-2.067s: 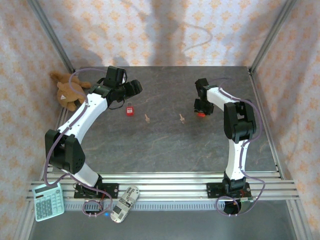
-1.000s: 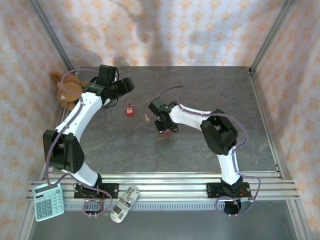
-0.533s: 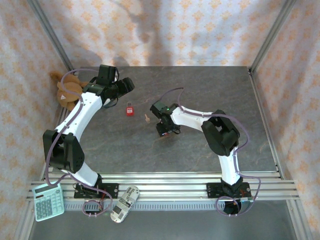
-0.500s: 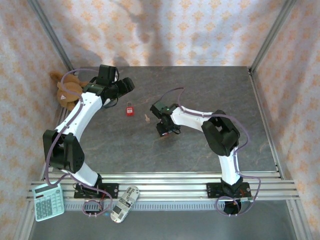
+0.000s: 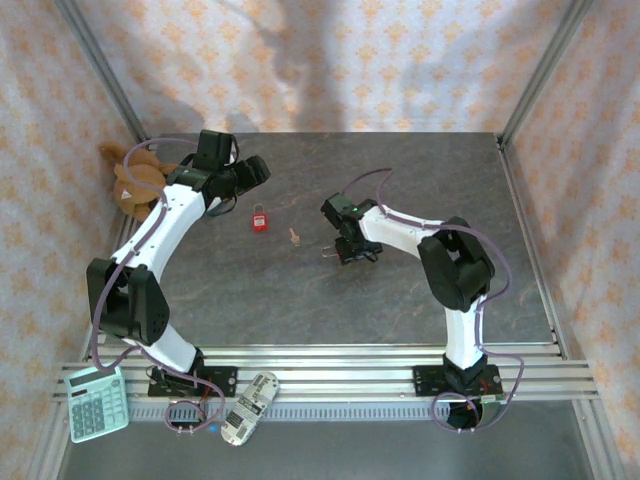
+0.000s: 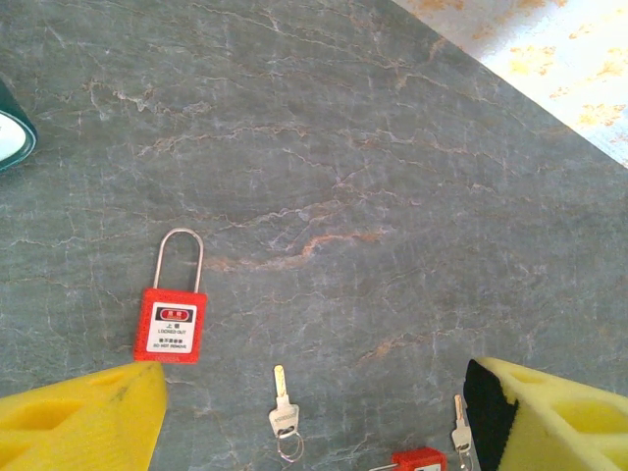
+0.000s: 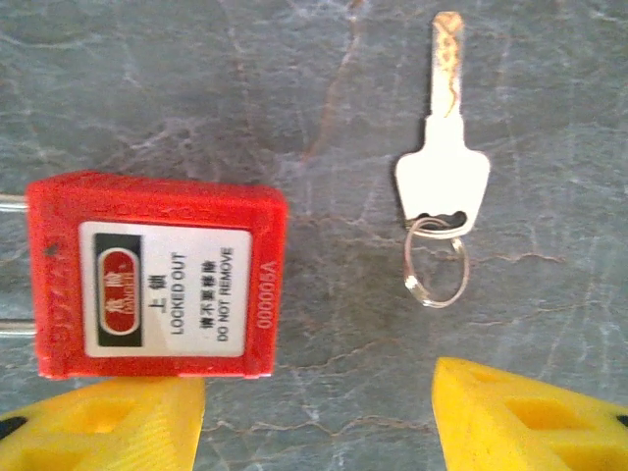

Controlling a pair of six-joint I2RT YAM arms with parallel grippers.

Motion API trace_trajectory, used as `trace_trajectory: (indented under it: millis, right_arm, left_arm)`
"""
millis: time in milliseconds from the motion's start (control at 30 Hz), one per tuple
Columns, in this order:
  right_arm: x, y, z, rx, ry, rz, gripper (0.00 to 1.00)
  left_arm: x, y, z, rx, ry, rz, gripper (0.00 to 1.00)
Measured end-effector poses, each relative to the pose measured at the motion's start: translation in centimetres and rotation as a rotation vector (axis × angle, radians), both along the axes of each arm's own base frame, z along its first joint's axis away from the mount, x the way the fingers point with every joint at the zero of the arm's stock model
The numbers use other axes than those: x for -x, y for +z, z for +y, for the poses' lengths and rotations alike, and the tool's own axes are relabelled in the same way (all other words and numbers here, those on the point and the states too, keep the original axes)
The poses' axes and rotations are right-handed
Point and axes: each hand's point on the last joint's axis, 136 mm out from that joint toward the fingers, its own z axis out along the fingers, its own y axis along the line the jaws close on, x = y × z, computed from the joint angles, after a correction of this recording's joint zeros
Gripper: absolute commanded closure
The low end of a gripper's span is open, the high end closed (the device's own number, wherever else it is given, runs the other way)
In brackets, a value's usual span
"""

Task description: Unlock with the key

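Hovering low over the bench (image 5: pixel 300 310), the right gripper (image 7: pixel 319 392) has its fingers apart and holds nothing. A red padlock (image 7: pixel 157 289) lies flat near a key (image 7: pixel 444 167), not touching it. The left gripper (image 6: pixel 314 412), likewise spread, hangs above a second padlock (image 6: pixel 172 324) and second key (image 6: pixel 283 417).

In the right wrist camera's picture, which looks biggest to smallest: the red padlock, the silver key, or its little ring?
1. red padlock, largest, its shackle cut off at the edge
2. silver key
3. key ring, smallest
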Motion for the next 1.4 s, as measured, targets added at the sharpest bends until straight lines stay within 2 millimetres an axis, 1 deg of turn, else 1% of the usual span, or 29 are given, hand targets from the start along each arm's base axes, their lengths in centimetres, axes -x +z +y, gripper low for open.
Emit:
trace_trajectory:
  millis: [100,200,300,400,600,700,833,1000,1200,1400]
  right_arm:
    - [-0.1,0.4,-0.1,0.001,-0.004,-0.008,0.38]
    - [-0.2,1.3,0.0,-0.031,-0.015,-0.018,0.38]
    - [-0.5,2.5,0.2,-0.107,-0.049,-0.021,0.38]
    - [-1.2,3.5,0.5,-0.200,-0.095,-0.026,0.37]
    - [-2.2,3.9,1.3,-0.291,-0.160,-0.033,0.36]
    - [-2.6,3.6,2.0,-0.321,-0.173,-0.028,0.36]
    - [-3.2,2.5,2.9,-0.341,-0.181,-0.005,0.36]
    - [-3.7,1.6,4.0,-0.361,-0.175,0.027,0.36]
    - [-3.4,1.4,4.8,-0.398,-0.172,0.057,0.36]
    - [-2.9,0.2,5.8,-0.419,-0.166,0.098,0.37]
  left_arm:
    - [0.0,-0.1,0.0,0.001,-0.001,0.002,0.19]
    - [0.0,-0.2,-0.1,0.002,-0.002,0.004,0.19]
    - [0.0,-0.3,-0.1,0.003,-0.004,0.006,0.19]
    - [0.0,-0.4,-0.1,0.003,-0.004,0.008,0.19]
    - [-0.1,-0.4,-0.2,0.004,-0.005,0.009,0.19]
    - [0.0,-0.5,-0.2,0.003,-0.007,0.009,0.19]
    - [0.0,-0.4,-0.4,0.004,-0.012,0.007,0.19]
    - [-0.1,-0.6,-0.4,0.003,-0.011,0.011,0.19]
    - [-0.1,-0.7,-0.4,0.002,-0.012,0.014,0.19]
    - [-0.1,-0.8,-0.5,0.002,-0.012,0.016,0.19]
